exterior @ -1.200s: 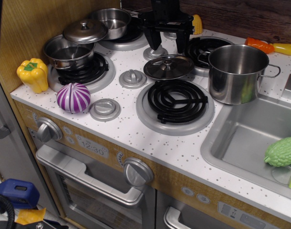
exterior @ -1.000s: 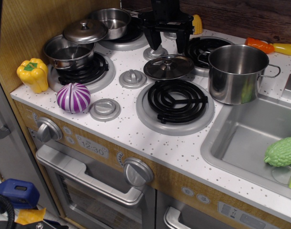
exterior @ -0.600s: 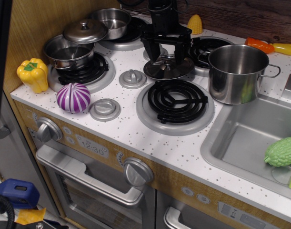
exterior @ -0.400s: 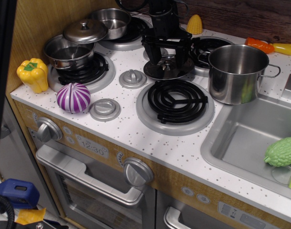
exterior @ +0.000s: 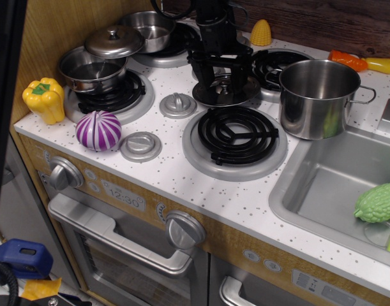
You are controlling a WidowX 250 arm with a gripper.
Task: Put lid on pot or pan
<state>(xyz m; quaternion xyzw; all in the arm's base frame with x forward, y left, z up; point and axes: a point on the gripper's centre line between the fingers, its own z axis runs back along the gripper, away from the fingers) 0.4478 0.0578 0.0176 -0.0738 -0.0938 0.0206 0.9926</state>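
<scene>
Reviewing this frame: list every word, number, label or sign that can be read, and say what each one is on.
"12:30": on the printed clock display on the oven's front panel, between the two knobs; faint but readable.
Small round button marks on the panel below the sink: too small to read.
Panel markings at the lower right: blurred, unreadable.
Nothing readable on the pots, lids or toy food.

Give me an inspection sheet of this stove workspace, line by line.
Surface: white speckled stove top, four burners, sink at right.
Job's things: flat lid lies on the counter between burners; tall pot open, beside the sink.
Clutter: small pot with domed lid, steel bowl, yellow pepper, purple onion, corn, carrot, green vegetable in sink.
Grippers: gripper open, fingers astride the lid's knob.
Cables: dark cable above the arm.
Surroundings: wooden side panel, oven door below.
</scene>
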